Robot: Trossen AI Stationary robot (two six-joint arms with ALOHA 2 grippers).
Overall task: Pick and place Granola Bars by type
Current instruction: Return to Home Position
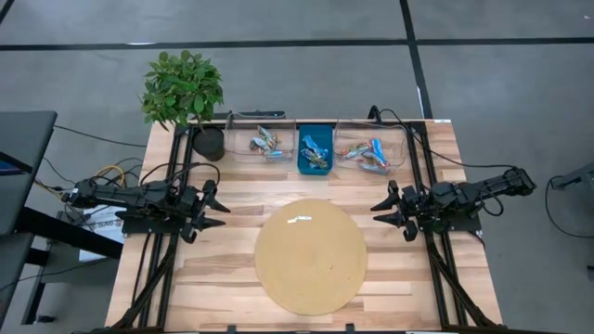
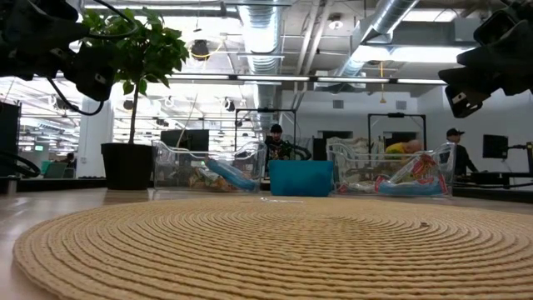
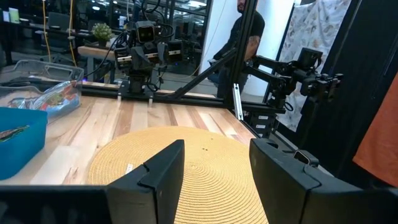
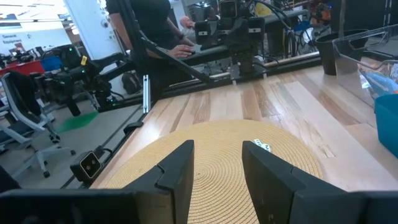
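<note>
Tabletop bins (image 1: 239, 139) hold Granola Bars (image 1: 371, 154), far from left gripper (image 1: 221, 212), right gripper (image 1: 378, 214), both partly open.

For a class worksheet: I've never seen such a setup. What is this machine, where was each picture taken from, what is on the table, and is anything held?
It is a robot with two dark arms at a wooden table. One picture looks straight down, one looks level across the tabletop, and two come from cameras on the arms' wrists. The left end effector and right end effector hover on either side of a round woven mat, both open and holding nothing. Along the far edge stand a potted plant, a left clear bin, a blue bin and a right clear bin. Each bin holds wrapped granola bars.
</note>
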